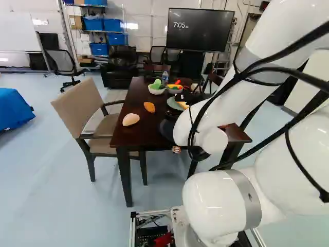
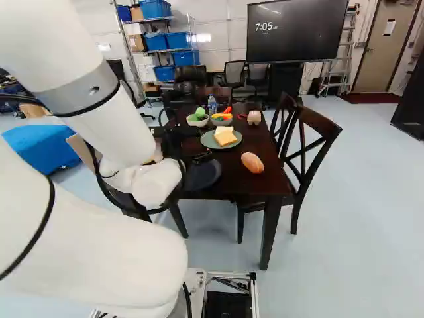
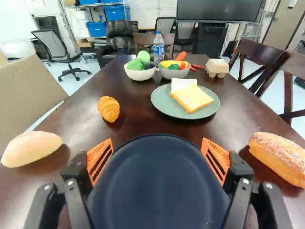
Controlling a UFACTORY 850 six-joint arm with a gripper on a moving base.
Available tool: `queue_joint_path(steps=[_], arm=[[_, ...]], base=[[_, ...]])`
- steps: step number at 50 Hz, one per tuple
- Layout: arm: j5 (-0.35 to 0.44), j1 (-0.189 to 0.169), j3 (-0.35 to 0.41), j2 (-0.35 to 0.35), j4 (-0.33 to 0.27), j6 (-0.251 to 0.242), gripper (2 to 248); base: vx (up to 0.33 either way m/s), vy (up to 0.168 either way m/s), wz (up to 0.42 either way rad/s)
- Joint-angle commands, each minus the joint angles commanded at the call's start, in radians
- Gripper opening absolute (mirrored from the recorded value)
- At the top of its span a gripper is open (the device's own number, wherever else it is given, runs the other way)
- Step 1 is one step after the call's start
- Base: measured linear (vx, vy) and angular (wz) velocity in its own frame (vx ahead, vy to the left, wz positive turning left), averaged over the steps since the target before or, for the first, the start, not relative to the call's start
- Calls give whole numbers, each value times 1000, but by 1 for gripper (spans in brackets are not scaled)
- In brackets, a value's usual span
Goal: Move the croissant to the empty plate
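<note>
In the right base view my gripper [image 2: 200, 158] is partly hidden by the arm, close over the near part of the table. The wrist view shows the gripper [image 3: 157, 151] open, its orange-padded fingers wide apart with nothing gripped. Below and between them lies the empty dark blue plate [image 3: 157, 186]. The golden croissant [image 3: 109, 109] rests on the bare tabletop, ahead of the finger on the bread roll's side and beyond the plate's rim. It also shows near the table's middle in the left base view, as a small orange croissant [image 1: 149, 107].
Around the plate on the dark table [image 3: 138, 126] are a pale roll [image 3: 31, 149], a sugared loaf [image 3: 279, 157] and a green plate [image 3: 162, 102] with bread slices. Farther off stand two bowls [image 3: 139, 75], a bottle [image 3: 158, 47] and an egg carton [image 3: 217, 67]. Chairs flank the table.
</note>
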Motion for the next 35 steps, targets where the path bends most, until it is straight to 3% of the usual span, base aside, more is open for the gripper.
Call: queue_joint_path(steps=[19, 35], arm=[[0, 0, -12, -9, 0, 0, 247], [-1, 3, -70, -33, 0, 0, 247]], base=[[0, 0, 0], [0, 0, 0]])
